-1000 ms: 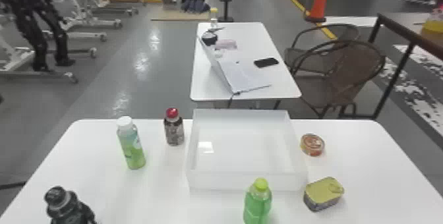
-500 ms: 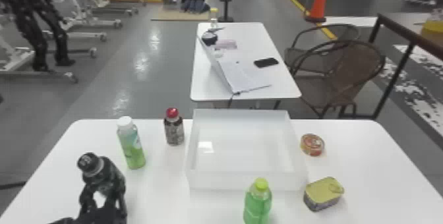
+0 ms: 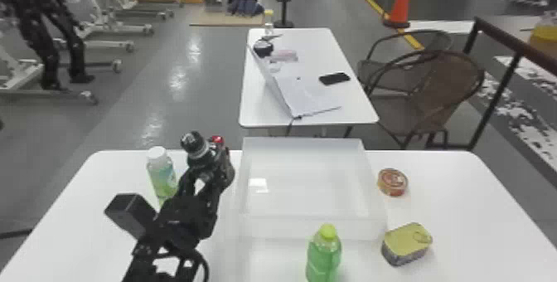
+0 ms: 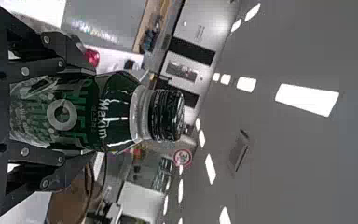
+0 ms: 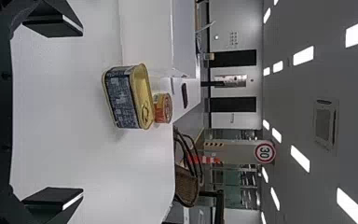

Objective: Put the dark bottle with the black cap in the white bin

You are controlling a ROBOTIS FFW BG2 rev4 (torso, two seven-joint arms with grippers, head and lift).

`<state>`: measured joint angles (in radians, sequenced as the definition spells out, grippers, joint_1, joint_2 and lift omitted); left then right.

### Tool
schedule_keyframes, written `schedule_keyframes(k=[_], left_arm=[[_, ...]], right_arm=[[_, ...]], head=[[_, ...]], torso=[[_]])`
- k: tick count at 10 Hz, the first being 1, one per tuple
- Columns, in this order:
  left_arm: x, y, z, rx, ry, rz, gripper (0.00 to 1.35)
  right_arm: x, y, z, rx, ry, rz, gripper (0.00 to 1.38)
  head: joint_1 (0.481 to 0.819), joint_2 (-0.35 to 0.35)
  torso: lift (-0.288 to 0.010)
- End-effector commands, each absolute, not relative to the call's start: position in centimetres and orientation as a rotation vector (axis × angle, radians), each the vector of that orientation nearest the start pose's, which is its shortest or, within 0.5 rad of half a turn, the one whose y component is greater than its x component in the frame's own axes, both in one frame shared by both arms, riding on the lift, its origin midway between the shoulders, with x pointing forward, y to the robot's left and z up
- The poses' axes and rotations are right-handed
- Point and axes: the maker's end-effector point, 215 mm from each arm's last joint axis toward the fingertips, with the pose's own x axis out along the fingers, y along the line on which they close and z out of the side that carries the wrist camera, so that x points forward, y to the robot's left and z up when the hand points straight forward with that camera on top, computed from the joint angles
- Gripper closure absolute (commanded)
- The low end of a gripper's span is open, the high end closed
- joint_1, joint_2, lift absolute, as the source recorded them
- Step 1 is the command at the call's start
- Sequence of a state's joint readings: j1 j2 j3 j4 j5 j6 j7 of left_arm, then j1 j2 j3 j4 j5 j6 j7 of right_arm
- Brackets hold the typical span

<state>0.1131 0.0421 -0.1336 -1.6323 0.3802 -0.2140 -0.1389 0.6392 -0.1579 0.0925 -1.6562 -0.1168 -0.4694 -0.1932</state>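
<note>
My left gripper [image 3: 211, 177] is raised over the table, left of the white bin [image 3: 311, 227], and holds the dark bottle [image 3: 199, 156] with its black cap tilted up and away. In the left wrist view the left gripper [image 4: 74, 112] is shut on the body of the dark bottle [image 4: 114, 109], a finger on either side, with the black cap pointing outward. The right gripper [image 5: 53, 112] stands open in the right wrist view, nothing between its fingers, with the rectangular can farther off.
A green-labelled bottle [image 3: 161, 175] stands left of the left arm, and a red-capped bottle [image 3: 218, 139] is partly hidden behind the gripper. A green bottle [image 3: 324, 254] stands before the bin. To the bin's right are a round can [image 3: 392, 182] and a rectangular can [image 3: 406, 244].
The left arm has come farther into view, carrying the dark bottle up, forward and right, from the near left of the table toward the bin's left side. Other objects have stayed put.
</note>
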Motion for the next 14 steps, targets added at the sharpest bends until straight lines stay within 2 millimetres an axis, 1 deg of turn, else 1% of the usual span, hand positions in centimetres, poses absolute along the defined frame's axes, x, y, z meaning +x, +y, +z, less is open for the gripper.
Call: schedule_keyframes(k=[1, 2, 4, 5, 6, 7, 8, 9, 10, 11, 12, 13, 14], left_arm=[[57.0, 13.2, -29.2, -0.375, -0.154, -0.292, 0.95], [57.8, 10.7, -29.2, -0.406, -0.134, -0.366, 0.95], [58.4, 5.6, -31.2, -0.485, -0.044, -0.511, 0.95], [58.7, 3.6, -32.2, -0.498, -0.014, -0.568, 0.95], [58.7, 2.5, -33.3, -0.518, 0.016, -0.598, 0.95], [58.8, 2.4, -34.8, -0.518, 0.042, -0.595, 0.84], [59.1, 2.6, -35.4, -0.522, 0.049, -0.588, 0.49], [59.3, 3.1, -35.4, -0.527, 0.042, -0.577, 0.16], [59.5, 3.6, -34.9, -0.529, 0.024, -0.567, 0.07], [59.8, 4.1, -34.3, -0.539, 0.003, -0.557, 0.13], [59.7, 4.4, -33.7, -0.551, -0.022, -0.549, 0.16], [59.6, 5.0, -33.0, -0.551, -0.06, -0.537, 0.16], [59.3, 6.1, -31.6, -0.536, -0.117, -0.517, 0.16]], right_arm=[[34.7, -25.9, -46.4, 0.015, 0.101, -0.087, 0.09], [34.7, -25.9, -46.4, 0.017, 0.102, -0.087, 0.09], [34.8, -26.0, -46.6, 0.018, 0.105, -0.089, 0.09], [34.8, -26.0, -46.6, 0.021, 0.105, -0.091, 0.09], [34.8, -26.0, -46.7, 0.02, 0.107, -0.091, 0.09], [34.8, -26.0, -46.7, 0.023, 0.105, -0.091, 0.09], [34.7, -26.0, -46.8, 0.024, 0.109, -0.091, 0.09], [34.8, -26.0, -46.7, 0.025, 0.107, -0.091, 0.09], [34.8, -26.0, -46.7, 0.025, 0.107, -0.091, 0.09], [34.8, -26.1, -46.8, 0.026, 0.109, -0.092, 0.09], [34.8, -26.0, -46.8, 0.027, 0.109, -0.091, 0.09], [34.7, -26.0, -46.9, 0.026, 0.111, -0.091, 0.09], [34.7, -26.0, -46.9, 0.026, 0.111, -0.091, 0.09]], head=[[0.549, 0.0], [0.549, 0.0], [0.549, 0.0], [0.549, 0.0], [0.549, 0.0], [0.549, 0.0], [0.549, 0.0], [0.549, 0.0], [0.549, 0.0], [0.549, 0.0], [0.549, 0.0], [0.549, 0.0], [0.549, 0.0]], torso=[[-0.1], [-0.1], [-0.1], [-0.1], [-0.1], [-0.1], [-0.1], [-0.1], [-0.1], [-0.1], [-0.1], [-0.1], [-0.1]])
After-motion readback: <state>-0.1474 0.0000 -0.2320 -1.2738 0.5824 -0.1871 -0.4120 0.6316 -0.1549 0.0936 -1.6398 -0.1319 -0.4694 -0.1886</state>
